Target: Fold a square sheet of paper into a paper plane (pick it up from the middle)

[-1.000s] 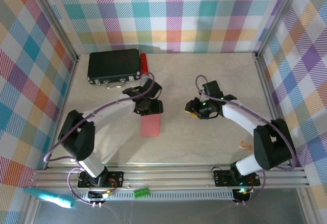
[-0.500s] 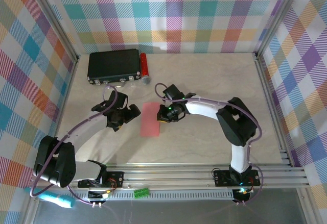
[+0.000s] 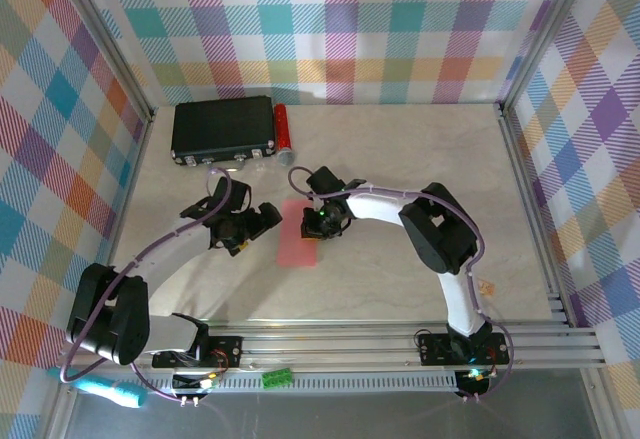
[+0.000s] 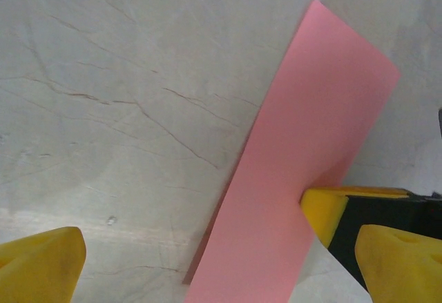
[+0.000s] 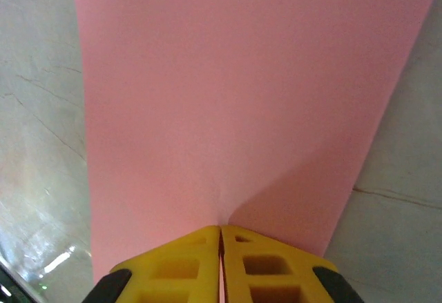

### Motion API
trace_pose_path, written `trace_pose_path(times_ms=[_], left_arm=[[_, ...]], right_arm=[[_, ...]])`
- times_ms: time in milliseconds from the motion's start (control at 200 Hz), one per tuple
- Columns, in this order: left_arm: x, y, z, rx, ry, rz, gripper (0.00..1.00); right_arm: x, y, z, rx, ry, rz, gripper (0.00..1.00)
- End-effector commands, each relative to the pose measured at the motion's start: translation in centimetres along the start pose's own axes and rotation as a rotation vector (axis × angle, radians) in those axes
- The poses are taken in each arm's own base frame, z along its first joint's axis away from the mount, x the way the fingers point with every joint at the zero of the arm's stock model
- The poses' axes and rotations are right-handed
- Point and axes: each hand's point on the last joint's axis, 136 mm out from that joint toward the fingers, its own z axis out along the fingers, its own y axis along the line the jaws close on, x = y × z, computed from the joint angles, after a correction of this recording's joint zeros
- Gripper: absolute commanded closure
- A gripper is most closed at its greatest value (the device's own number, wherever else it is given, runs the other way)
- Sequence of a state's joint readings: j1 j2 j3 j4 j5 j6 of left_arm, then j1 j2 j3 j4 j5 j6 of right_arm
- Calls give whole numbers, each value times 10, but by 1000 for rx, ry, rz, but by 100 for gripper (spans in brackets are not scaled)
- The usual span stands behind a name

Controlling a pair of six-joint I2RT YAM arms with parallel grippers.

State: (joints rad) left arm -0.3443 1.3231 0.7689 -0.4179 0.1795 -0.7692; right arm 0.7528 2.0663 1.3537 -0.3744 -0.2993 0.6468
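Pale tabletop (image 3: 400,259) under pink paper (image 3: 295,249)

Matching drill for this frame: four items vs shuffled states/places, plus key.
1 left gripper
2 right gripper
3 box
4 cylinder

a red, just right of the box
b shut on the paper
c open, left of the paper
d black, far-left corner

Pairs: 1-c, 2-b, 3-d, 4-a
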Motion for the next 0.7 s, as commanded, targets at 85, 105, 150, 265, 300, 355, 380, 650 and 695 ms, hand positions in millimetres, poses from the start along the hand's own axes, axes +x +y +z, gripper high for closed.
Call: trace_pose_path(times_ms=[85,105,150,265,300,355,380,650,695], left_arm=[[11,-21,9,127,70,49,0],[12,-23,9,135,75,51,0],[16,-26,12,147,88,56,0],[24,-41,17,189,108,77,0],[28,-44,19,196,116,81,0],[35,-47,22,206,131,84,0],[38,-49,23,213,135,85,0],[71,-63,42,259,215,84,3],[74,-64,44,253,226,89,4]], right_arm=[[29,-63,-21,125,71,-106,88],[29,-62,-24,118,67,-122,88],[26,-59,-32,101,52,-145,88],[17,-37,-52,12,-13,-127,84],[13,-35,-57,-7,-39,-82,82],[10,-37,-62,-14,-72,-7,81],[9,-38,-64,-15,-89,25,81],[23,-56,-53,-25,-84,172,81],[26,-59,-49,-21,-70,180,82]])
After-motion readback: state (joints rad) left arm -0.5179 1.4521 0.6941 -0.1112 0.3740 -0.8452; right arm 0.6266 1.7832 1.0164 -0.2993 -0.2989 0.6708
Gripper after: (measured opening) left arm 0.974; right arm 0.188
